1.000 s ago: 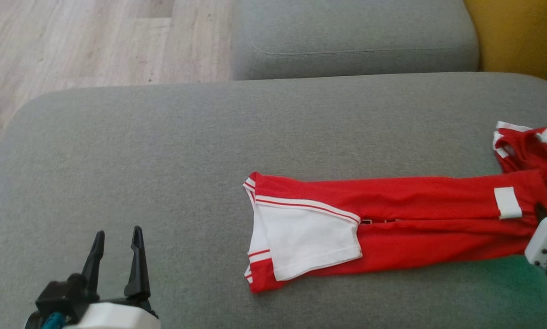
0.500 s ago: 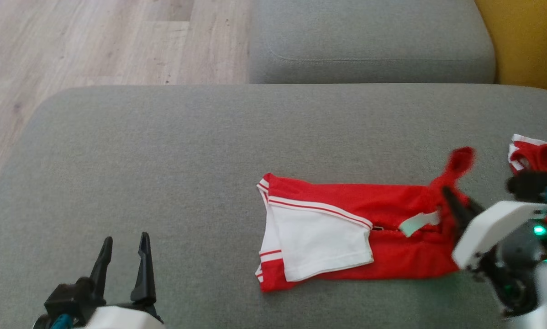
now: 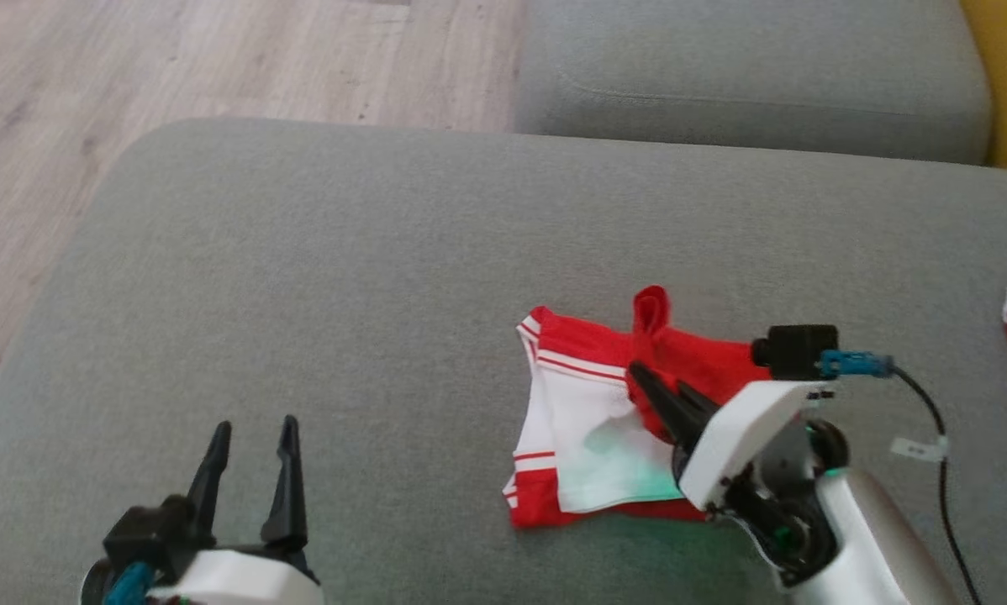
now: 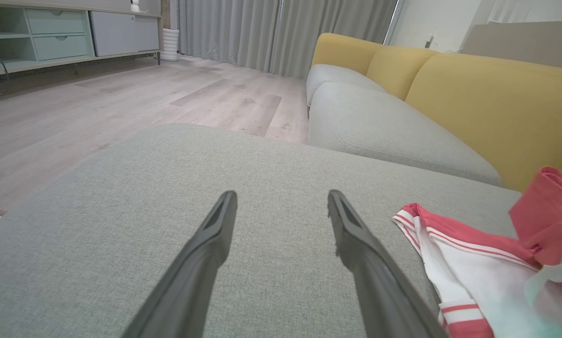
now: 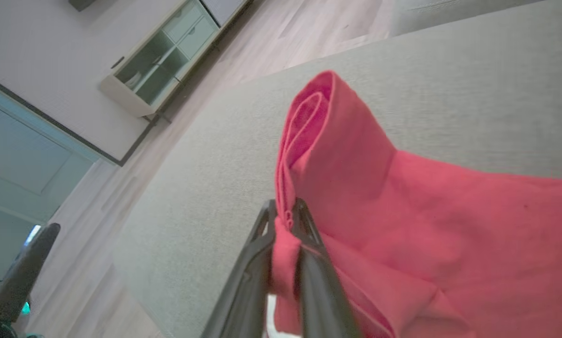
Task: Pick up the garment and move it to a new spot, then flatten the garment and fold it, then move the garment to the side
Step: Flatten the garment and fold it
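The white-cased right pincer carries 2 black fingers, a blue connector, black cable.

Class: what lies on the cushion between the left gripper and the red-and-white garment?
The stretch is bare: the head view shows just grey cushion between the left gripper and the garment.

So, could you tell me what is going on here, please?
The robot is folding a red and white garment on the grey sofa cushion. Its right tool is shut on a red edge of the garment, holding it lifted above the half that lies flat. The left tool hangs open over bare cushion to the left, touching nothing.
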You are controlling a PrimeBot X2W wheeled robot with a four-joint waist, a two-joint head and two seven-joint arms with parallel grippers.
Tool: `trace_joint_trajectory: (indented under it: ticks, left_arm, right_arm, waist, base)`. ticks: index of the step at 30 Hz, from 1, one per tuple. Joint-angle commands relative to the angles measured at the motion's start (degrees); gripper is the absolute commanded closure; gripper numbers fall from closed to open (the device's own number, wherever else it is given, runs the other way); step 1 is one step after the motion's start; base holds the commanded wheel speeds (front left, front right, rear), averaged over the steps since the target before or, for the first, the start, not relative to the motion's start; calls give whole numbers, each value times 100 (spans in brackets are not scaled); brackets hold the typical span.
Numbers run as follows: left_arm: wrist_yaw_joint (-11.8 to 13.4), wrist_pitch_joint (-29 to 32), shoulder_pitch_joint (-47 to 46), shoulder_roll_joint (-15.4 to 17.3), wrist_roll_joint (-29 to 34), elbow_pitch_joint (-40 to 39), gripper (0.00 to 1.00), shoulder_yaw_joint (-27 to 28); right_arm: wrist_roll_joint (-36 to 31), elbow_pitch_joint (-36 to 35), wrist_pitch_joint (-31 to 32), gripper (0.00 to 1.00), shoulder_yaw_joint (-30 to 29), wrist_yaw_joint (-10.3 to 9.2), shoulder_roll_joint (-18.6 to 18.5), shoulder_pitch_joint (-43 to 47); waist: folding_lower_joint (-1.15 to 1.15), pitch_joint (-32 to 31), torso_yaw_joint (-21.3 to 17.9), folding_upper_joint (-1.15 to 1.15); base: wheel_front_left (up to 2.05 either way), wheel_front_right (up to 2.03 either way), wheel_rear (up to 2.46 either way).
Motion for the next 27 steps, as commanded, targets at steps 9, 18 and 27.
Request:
trace_joint_trajectory:
  ticks: [9,18,27]
  left_arm:
    - [-90,23,-580,-78,101,6,0,76]
    - [-111,-21,-530,-100,68,147,0,63]
    - [-126,-57,-541,-147,80,140,0,18]
  right_arm:
    - [654,1357,-905,100,765,37,28,-1091]
    - [1130,2228,-1358,0,1531,37,29,-1484]
    - [1149,2004,-2329,0,1393,37,29,-1772]
  waist:
    - [0,149,423,0]
    - [0,51,370,0]
    - [0,-20,-24,0]
  base:
    - [0,0,0]
    - [0,0,0]
    - [0,0,0]
